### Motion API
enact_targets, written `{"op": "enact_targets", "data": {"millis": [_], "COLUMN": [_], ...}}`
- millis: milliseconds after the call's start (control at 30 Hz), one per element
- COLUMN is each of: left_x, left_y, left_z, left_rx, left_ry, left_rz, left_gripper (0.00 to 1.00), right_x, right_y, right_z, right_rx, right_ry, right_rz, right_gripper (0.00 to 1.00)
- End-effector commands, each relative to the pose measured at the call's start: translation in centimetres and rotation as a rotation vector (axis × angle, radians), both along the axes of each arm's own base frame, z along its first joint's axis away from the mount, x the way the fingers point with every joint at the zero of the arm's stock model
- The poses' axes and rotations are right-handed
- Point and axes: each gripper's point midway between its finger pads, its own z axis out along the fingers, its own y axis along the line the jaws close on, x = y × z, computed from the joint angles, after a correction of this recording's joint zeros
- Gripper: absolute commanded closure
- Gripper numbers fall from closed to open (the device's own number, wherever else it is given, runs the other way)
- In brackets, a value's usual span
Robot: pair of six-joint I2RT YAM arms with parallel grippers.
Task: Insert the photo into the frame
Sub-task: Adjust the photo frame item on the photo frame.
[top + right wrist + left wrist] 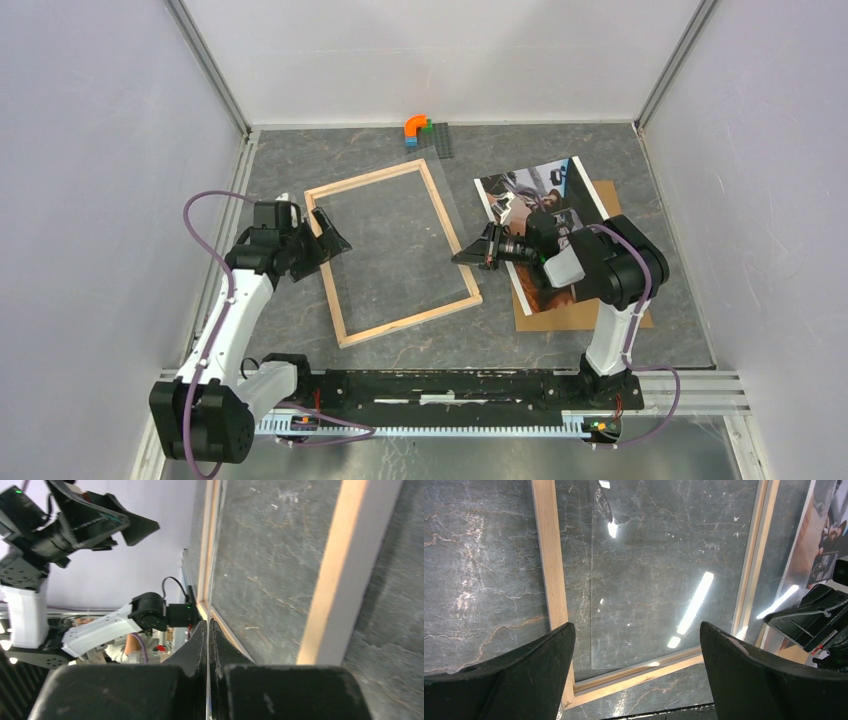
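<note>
The right arm's fingers [192, 647] are clamping the clear pane [400, 235] at the frame [410, 320]'s 3 o'clock rail, likely keeping it aligned, while the left arm's fingers [524, 680] are hovering apart at 9 o'clock, probably steadying, and the photo [540, 185] is waiting on the brown backing board [570, 312], right of the frame on the surface [300, 150].

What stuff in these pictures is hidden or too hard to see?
1. The photo: in the top view the right arm covers its lower half; the left wrist view cuts it off at the right edge.
2. The brown backing board: top view, mostly under the photo and arm.
3. The clear pane: the right wrist view shows only its thin edge in the shut right gripper.
4. The coloured blocks: top view, too small to identify.
</note>
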Motion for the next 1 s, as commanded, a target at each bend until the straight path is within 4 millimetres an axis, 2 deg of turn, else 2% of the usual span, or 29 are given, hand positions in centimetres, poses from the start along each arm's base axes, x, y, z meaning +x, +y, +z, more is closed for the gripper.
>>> {"op": "enact_targets", "data": {"millis": [0,100,333,467,533,700,967], "left_x": [1.7,2.0,2.7,3.0,3.1,3.4,3.3], "left_y": [-0.3,-0.5,0.5,1.0,1.2,1.2,1.4], "left_z": [2.4,3.8,7.8,9.2,9.6,9.7,7.8], "left_rx": [0.010,0.018,0.094,0.126,0.139,0.141,0.159], "left_ry": [-0.108,-0.158,-0.284,-0.324,-0.337,-0.349,-0.328], "left_rz": [-0.050,-0.085,-0.087,-0.080,-0.076,-0.078,-0.080], "left_gripper": [0.00,0.00,0.00,0.00,0.00,0.00,0.00], "right_x": [0.3,0.3,-0.4,-0.9,-1.0,-0.8,-0.8], "right_y": [0.6,0.8,2.4,3.5,4.1,4.9,4.9], "right_z": [4.7,5.8,8.3,10.0,9.8,7.9,5.8], "right_rx": [0.133,0.161,0.225,0.250,0.224,0.161,0.139], "right_ry": [-0.072,-0.058,-0.051,-0.064,-0.076,-0.066,-0.055], "right_rz": [0.003,0.001,0.047,0.078,0.092,0.098,0.092], "right_gripper": [1.00,1.00,1.00,1.00,1.00,1.00,1.00]}}
